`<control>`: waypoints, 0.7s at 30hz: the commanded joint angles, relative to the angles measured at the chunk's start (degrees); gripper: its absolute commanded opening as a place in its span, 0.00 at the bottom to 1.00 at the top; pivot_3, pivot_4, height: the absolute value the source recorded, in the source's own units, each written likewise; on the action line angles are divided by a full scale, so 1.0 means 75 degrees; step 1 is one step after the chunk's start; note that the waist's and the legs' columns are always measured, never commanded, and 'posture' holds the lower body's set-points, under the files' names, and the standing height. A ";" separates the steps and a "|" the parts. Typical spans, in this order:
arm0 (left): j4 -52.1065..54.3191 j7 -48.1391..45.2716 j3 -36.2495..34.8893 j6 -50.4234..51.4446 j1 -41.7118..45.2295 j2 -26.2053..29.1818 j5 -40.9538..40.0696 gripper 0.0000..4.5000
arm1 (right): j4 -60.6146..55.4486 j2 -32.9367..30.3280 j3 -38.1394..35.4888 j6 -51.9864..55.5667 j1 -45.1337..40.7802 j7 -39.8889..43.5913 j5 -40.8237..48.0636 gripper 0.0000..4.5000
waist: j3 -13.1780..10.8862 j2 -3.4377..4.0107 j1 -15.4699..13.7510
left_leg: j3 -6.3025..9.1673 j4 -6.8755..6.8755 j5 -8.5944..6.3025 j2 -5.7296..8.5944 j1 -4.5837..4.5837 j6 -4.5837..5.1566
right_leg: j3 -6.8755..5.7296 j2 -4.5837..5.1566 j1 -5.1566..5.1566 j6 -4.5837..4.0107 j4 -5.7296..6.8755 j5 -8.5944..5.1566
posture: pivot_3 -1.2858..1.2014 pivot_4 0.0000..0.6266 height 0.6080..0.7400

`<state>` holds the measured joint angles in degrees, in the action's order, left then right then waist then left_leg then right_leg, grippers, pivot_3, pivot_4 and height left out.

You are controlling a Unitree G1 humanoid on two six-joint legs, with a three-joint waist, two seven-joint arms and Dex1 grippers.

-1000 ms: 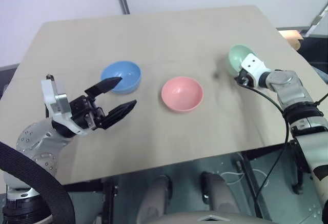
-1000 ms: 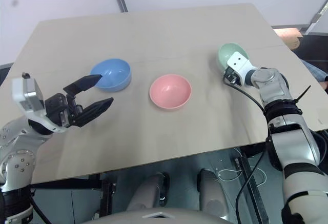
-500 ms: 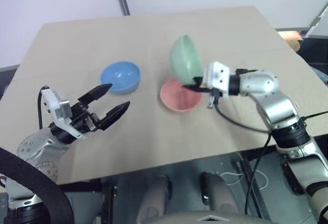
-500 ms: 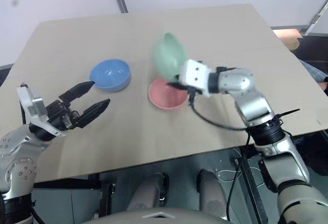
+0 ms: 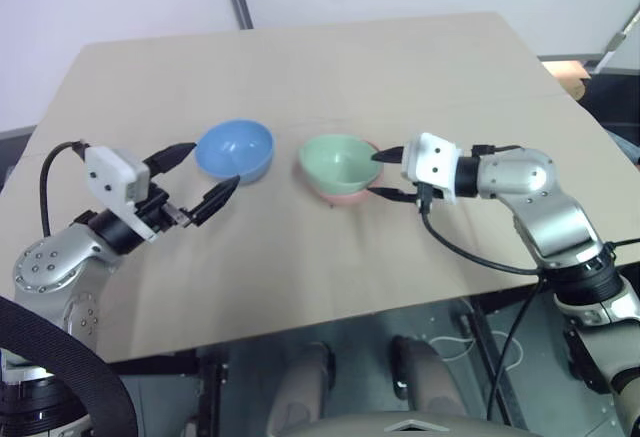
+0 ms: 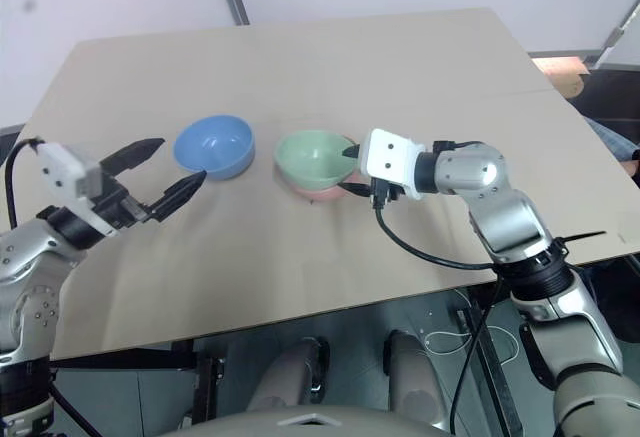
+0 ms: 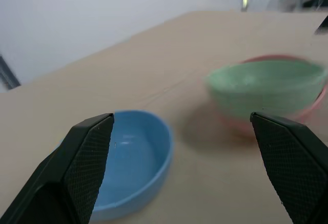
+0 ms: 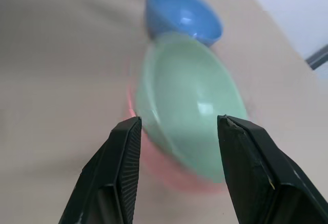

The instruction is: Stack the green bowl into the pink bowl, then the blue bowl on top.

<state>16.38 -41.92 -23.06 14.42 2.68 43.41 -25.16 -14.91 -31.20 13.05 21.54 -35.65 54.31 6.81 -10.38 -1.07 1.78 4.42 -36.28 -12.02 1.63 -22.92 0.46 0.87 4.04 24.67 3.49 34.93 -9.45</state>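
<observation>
Three bowls on the tan table (image 5: 300, 57) in the left eye view: the green bowl (image 5: 340, 160) sits nested in the pink bowl (image 5: 345, 195), mouth up but tipped a bit, so only a sliver of pink rim peeks out underneath. The blue bowl (image 5: 236, 150) stands upright and empty just to the left of that stack, not touching it. The right gripper (image 5: 385, 174) points in from the right with its fingers parted, one above and one below the stack's right edge, not clamping anything as far as I can see. The left gripper (image 5: 196, 180) is spread wide beside the blue bowl, holding nothing. Left wrist view: blue bowl (image 7: 128, 157) close between the wide black fingers (image 7: 87, 157), green bowl (image 7: 264, 88) beyond it with the pink bowl's rim (image 7: 312, 108) showing around it. Right wrist view: green bowl (image 8: 187, 116) seated in the pink bowl (image 8: 174, 175) just ahead of the parted fingers (image 8: 125, 157), blue bowl (image 8: 182, 14) past them.
</observation>
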 commanded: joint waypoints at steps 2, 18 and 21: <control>-0.0071 0.0786 0.0399 0.0241 0.0637 0.0666 0.1347 1.00 | -0.1135 -0.0120 -0.1182 0.1177 0.0395 -0.0377 0.1036 0.57 | 0.0000 0.0000 -0.0027 | 0.0000 -0.0002 0.0000 0.0000 0.0002 0.0000 | 0.0000 0.0000 -0.0002 -0.0001 0.0001 -0.0011 | 0.52 0.24 1.00; -0.2916 -0.0257 0.4640 -0.0966 0.3640 0.1872 0.5588 0.89 | -0.3276 -0.0961 -0.3465 0.2404 0.2034 -0.1239 0.3421 0.58 | -0.0014 0.0001 -0.0146 | -0.0020 -0.0003 -0.0002 -0.0014 -0.0008 0.0003 | 0.0004 -0.0006 0.0010 0.0003 0.0000 -0.0012 | 0.52 0.24 1.00; -0.3207 -0.0506 0.4790 -0.1304 0.3806 0.1731 0.5642 0.63 | -0.3356 -0.1036 -0.3473 0.2434 0.2042 -0.1405 0.3576 0.58 | -0.0017 -0.0007 -0.0124 | -0.0022 -0.0006 -0.0002 -0.0012 -0.0012 0.0003 | 0.0008 -0.0004 0.0010 0.0024 -0.0002 0.0000 | 0.52 0.24 1.00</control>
<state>-7.06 -44.99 13.11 6.57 29.51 56.33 16.27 -37.79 -38.10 -11.26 39.94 -20.05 44.85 32.29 -10.51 -1.12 0.84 4.26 -36.32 -12.03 1.54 -23.01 0.48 0.93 4.01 24.75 3.71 34.92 -9.43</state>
